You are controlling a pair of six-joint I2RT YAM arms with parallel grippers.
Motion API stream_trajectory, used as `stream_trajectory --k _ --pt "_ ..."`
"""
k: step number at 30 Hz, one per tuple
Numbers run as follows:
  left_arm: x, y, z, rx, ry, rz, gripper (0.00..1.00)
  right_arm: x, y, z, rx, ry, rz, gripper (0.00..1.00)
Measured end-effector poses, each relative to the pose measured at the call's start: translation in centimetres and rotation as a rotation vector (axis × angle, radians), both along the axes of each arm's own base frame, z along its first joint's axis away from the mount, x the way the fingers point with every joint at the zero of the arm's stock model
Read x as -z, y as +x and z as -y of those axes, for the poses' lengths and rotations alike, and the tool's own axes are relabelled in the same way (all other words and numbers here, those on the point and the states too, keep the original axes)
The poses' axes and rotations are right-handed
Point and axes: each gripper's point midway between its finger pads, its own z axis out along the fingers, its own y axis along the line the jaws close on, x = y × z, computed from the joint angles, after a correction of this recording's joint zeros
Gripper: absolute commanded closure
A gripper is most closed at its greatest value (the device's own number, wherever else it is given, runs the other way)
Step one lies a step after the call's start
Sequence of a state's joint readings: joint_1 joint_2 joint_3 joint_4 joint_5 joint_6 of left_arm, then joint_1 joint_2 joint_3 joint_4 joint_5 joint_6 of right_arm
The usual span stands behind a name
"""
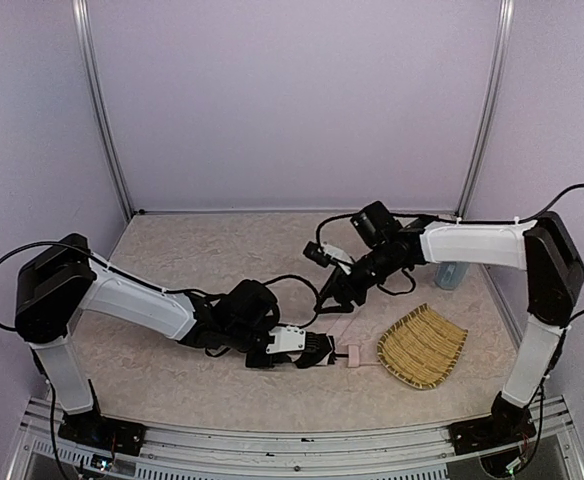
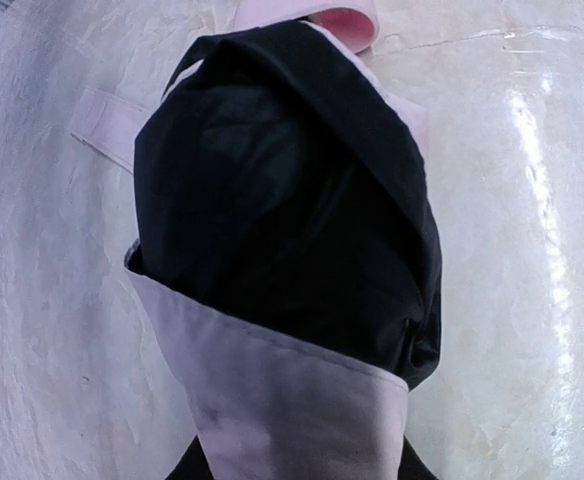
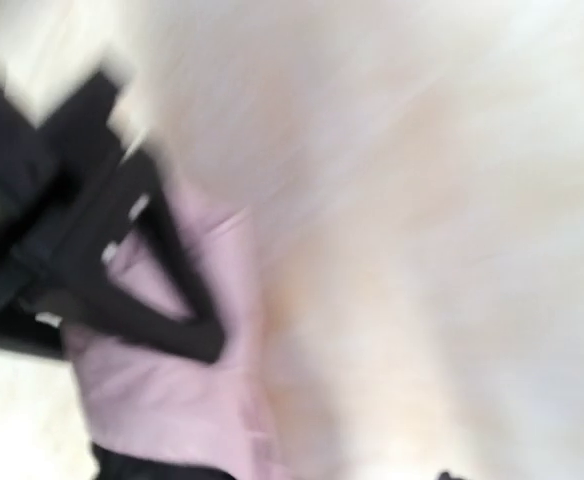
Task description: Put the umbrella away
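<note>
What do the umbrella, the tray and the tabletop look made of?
Umbrella: thin, matte fabric, pale pink outside and black inside; soft folds and a seamed edge show. Tray: woven straw or bamboo, tan, with a ribbed weave. Tabletop: hard, glossy, beige and marbled, with glare streaks; laminate or stone, unclear.

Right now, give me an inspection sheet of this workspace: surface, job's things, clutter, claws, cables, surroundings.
Surface: beige marbled table.
Job's things: umbrella collapsed mid-table, black lining bunched over pink fabric, handle near the woven tray.
Clutter: the tray holds nothing; small pale blue object behind the right arm, too small to identify.
Claws: left claw at the umbrella, fingers hidden by fabric; right claw beyond it, by pink fabric, view blurred; the left grips the umbrella, the right is opening.
Cables: black cables loop loosely along both arms.
Surroundings: lilac walls, metal corner posts.
</note>
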State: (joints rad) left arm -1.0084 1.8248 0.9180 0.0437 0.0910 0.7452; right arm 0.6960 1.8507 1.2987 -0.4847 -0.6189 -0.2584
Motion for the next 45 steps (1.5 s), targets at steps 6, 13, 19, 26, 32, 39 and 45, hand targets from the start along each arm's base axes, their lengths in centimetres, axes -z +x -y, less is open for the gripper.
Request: stream_trajectory --k 6,13,19,26,32,39,45 --pt "-0.6 1.9 -1.7 -0.175 -0.033 -0.064 1.0 -7.6 3.7 3.8 0.168 0.144 0.226 0.38" --pt "-4.3 6.7 -5.8 -0.474 -0.11 -0.069 1.0 -7.6 3.0 4.5 0.189 0.191 0.272 0.39" --pt "-11.9 8.8 -7.4 -0.593 -0.271 0.011 1.0 -9.0 1.8 4.5 0.161 0.277 0.322 0.39" --pt "-19.5 8.8 -8.0 -0.607 -0.41 0.081 1.0 -10.9 0.0 3.4 0.08 0.422 0.409 0.38" --pt "-23.0 7.0 -8.1 -0.568 -0.458 0.097 1.0 -11.1 0.3 2.0 0.031 0.486 0.444 0.36" --pt "-25.9 5.7 -6.8 -0.513 -0.477 0.118 1.0 -8.5 -1.5 -1.5 -0.085 0.503 0.367 0.35" --pt "-26.3 4.9 -6.4 -0.481 -0.453 0.128 1.0 -7.1 -2.5 -2.7 -0.127 0.494 0.339 0.35"
